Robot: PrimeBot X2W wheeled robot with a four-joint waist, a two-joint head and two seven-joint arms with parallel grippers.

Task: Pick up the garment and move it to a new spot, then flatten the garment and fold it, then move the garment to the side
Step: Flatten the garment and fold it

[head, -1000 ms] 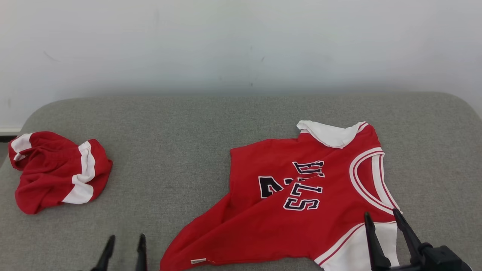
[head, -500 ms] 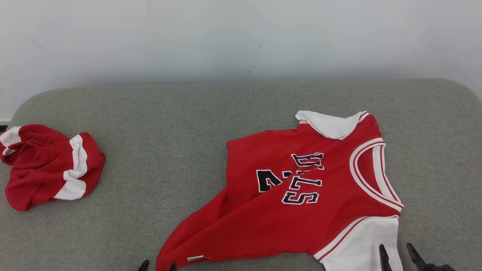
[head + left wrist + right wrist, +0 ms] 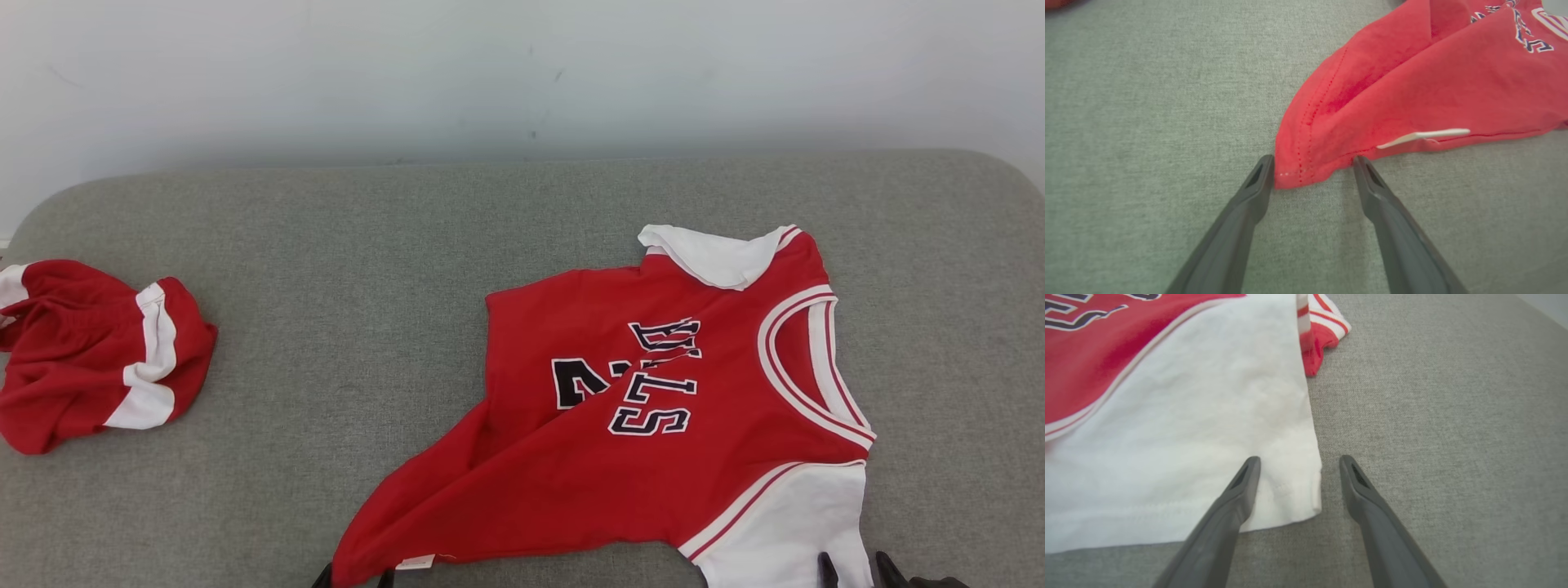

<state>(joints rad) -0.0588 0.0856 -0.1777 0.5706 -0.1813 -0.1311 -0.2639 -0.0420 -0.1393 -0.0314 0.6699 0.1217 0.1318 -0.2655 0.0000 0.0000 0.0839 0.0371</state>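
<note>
Jersey of red and white fabric lies right of centre on grey upholstered cushion; left gripper, fingers wide, brackets its near red hem corner, right gripper, likewise wide, its white corner.

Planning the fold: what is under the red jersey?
The jersey lies on the grey cushion, which shows all around it. Whatever is directly beneath the fabric is covered.

You had a soft, matt cloth jersey lying on rough, matt grey woven upholstery.
</note>
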